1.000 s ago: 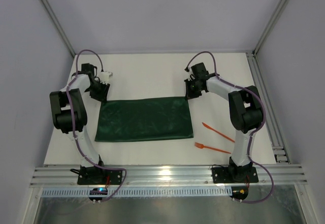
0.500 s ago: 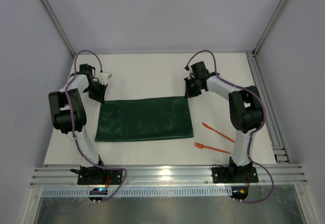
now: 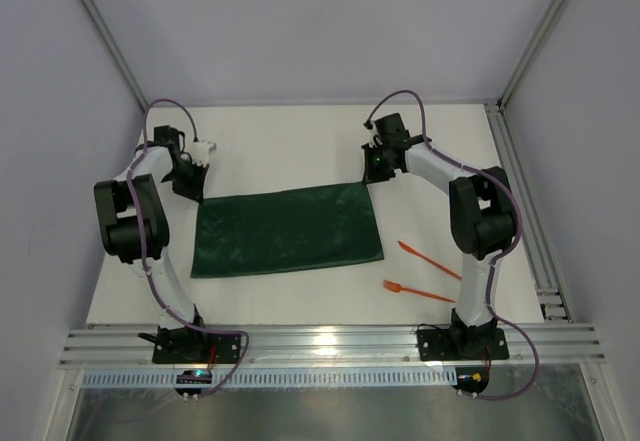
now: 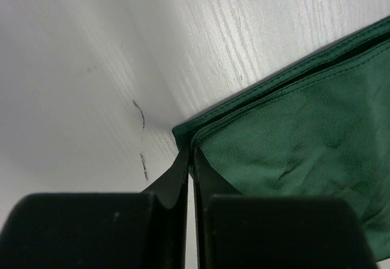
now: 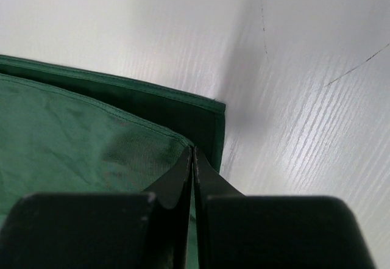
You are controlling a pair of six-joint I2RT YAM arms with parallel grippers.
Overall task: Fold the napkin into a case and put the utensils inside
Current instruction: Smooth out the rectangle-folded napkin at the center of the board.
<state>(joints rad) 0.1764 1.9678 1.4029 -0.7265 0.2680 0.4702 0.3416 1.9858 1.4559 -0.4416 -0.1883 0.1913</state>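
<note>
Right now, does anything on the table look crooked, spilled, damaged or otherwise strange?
Nothing is spilled or damaged. The napkin lies slightly askew, its right end farther back. At the right claw the upper layer stops short of the lower corner. Both utensils lie right of it.

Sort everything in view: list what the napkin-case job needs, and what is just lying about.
For the job:
- napkin, lying doubled, its far corners pinched by the left claw and right claw
- orange fork
- second orange utensil, beside the fork

Not the job's:
- white table
- metal rails at its near edge
</note>
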